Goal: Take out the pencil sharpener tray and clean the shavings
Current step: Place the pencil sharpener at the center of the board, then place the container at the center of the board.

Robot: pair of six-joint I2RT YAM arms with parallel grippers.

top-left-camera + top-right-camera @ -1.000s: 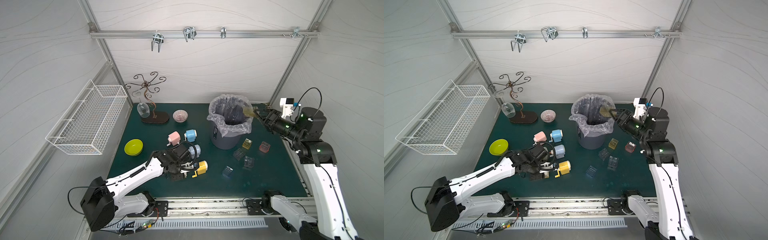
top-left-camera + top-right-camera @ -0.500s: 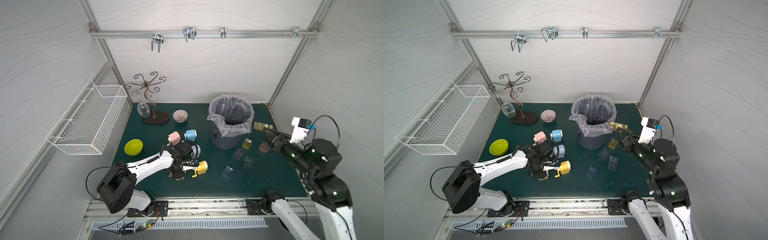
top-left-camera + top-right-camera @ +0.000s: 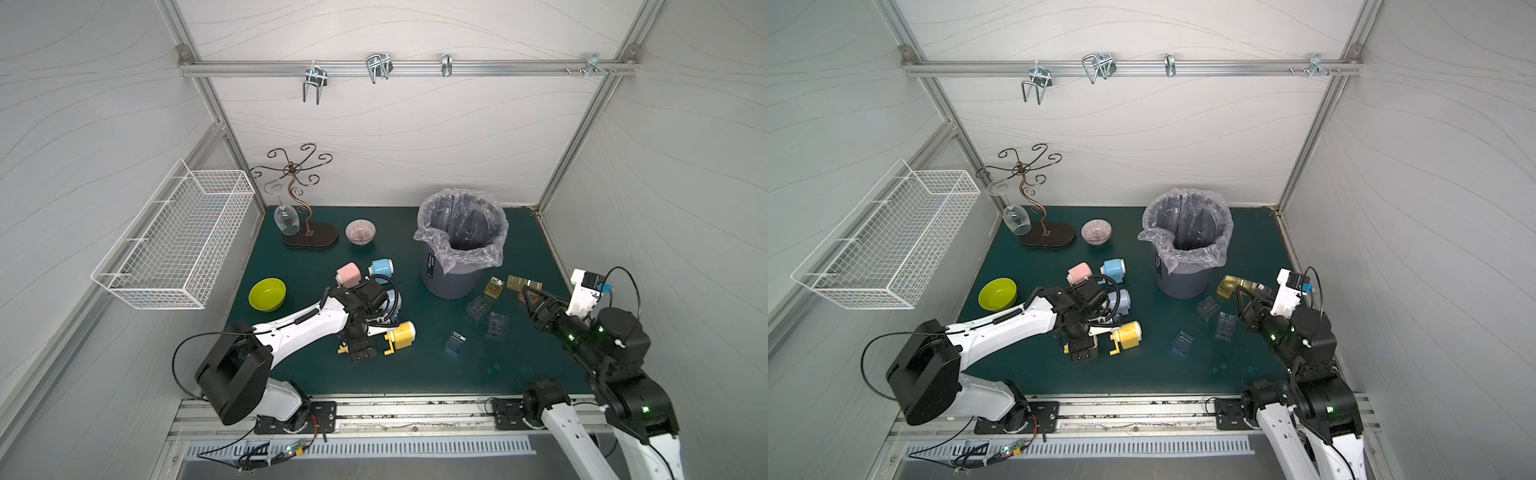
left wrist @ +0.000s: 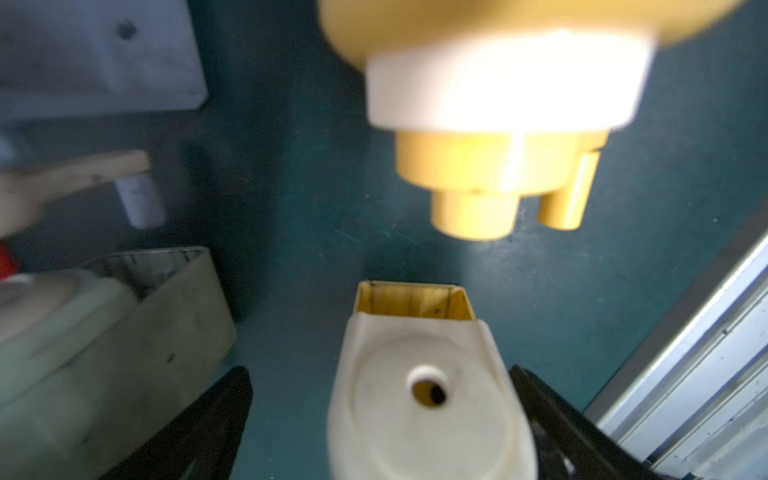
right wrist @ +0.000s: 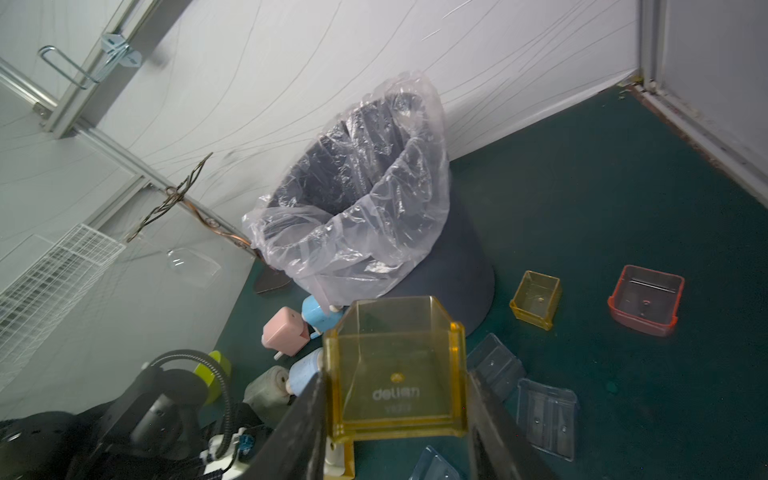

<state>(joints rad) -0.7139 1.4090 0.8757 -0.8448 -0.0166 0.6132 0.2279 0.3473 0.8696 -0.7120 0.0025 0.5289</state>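
Note:
My right gripper (image 5: 395,376) is shut on a clear yellow pencil sharpener tray (image 5: 395,365), held just above the mat to the right of the lined trash bin (image 3: 459,241). That tray (image 3: 1237,284) looks bare inside, and no shavings show in any view. My left gripper (image 3: 360,354) points down at the mat, open. A white-faced yellow sharpener (image 4: 419,386) with a bare tray slot stands between its fingers (image 4: 208,424), apart from one of them. A second yellow sharpener (image 3: 401,336) with a crank lies right beside it.
Loose trays lie on the mat near the bin: a yellow one (image 5: 536,299), a red one (image 5: 644,299) and clear ones (image 3: 497,323). Pink (image 3: 348,274) and blue (image 3: 381,267) sharpeners, a green bowl (image 3: 267,294), a pink bowl (image 3: 360,231), a glass stand (image 3: 309,237) and a wall basket (image 3: 174,245) stand left.
My right arm drew back from over the bin and came down to the right, still holding the yellow tray. My left gripper opened and let go of the sharpener.

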